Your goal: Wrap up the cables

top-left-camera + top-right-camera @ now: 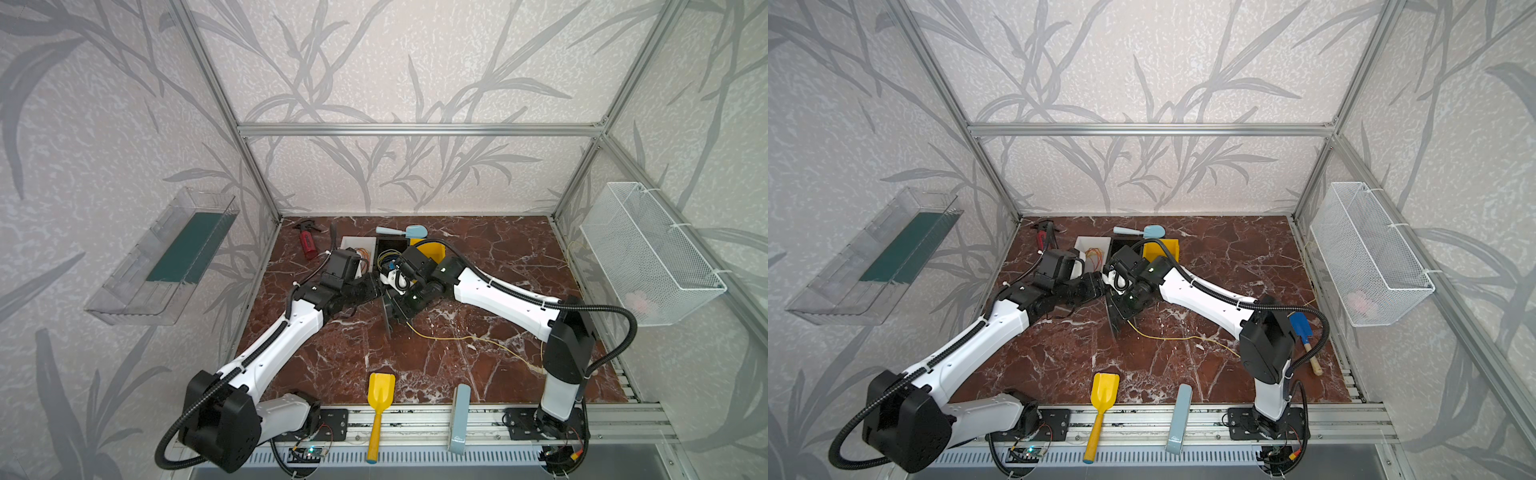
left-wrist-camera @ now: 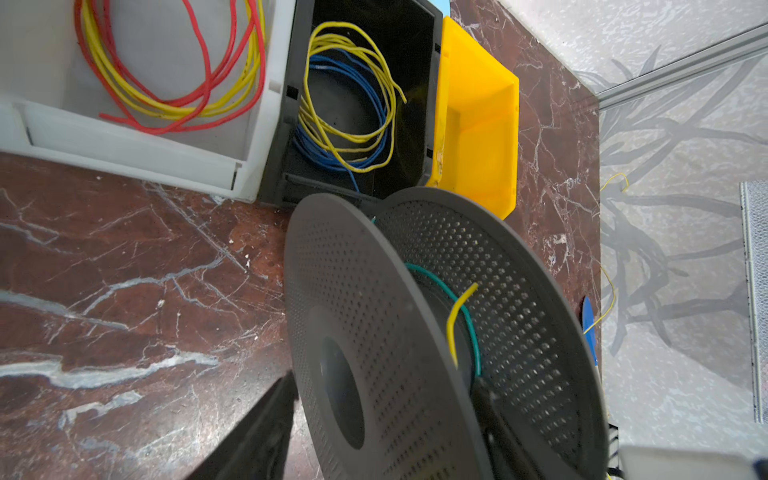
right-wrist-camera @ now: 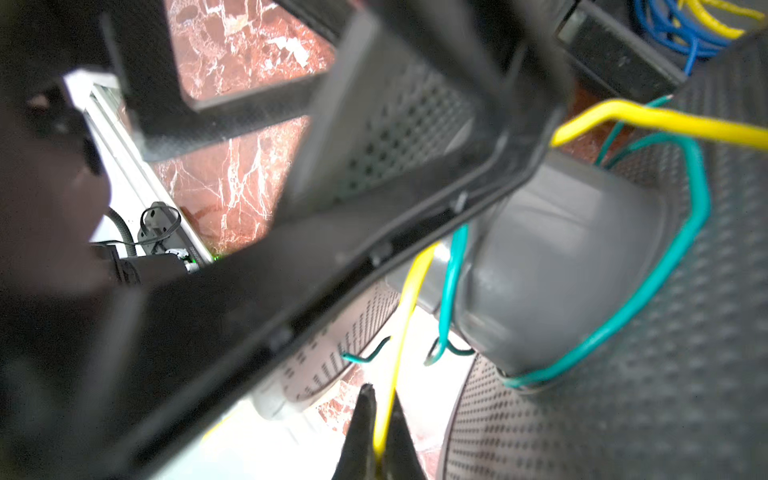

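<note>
Marble tabletop (image 1: 332,365), red-brown with white veins, is carrying the pale-yellow wire (image 1: 453,338). It's trailing from the spool (image 2: 332,291) out toward my right arm's base. Its near part is climbing up between the spool's two perforated discs. My right gripper (image 3: 379,432) is pinching it just beside the hub (image 3: 561,249), fingertips fully closed on the strand.

Stuff that's worrying me:

- **Free end:** it's just poking up over the hub and isn't tucked under anything. I'm guessing it'll be popping off as soon as any turning starts.
- **Tangling:** the wire is sitting right beside the green wire (image 3: 681,249) that's looping loosely round the hub, so the two could end up tangling.
- **Spool tipping:** my left gripper (image 2: 384,380) is standing wide, one finger on each side of the near disc, and isn't clamping anything as far as I can see. The spool seems to be standing on its edge, so it could go tipping or rolling.
- **Snagging:** the long tail, lying well apart from the spool, could be snagging on the arm base or the blue shovel (image 1: 1300,328) while it's getting pulled in.

Just behind the spool, the black bin (image 2: 415,62) is holding the blue-and-yellow bundle (image 2: 345,104). The white bin (image 2: 266,124) beside that is holding the red-and-yellow bundle (image 2: 174,110). I'm not counting either as my job.

As for the wire itself, it's looking super thin, glossy and floppy, and it's wandering in lazy bends across the marble.
</note>
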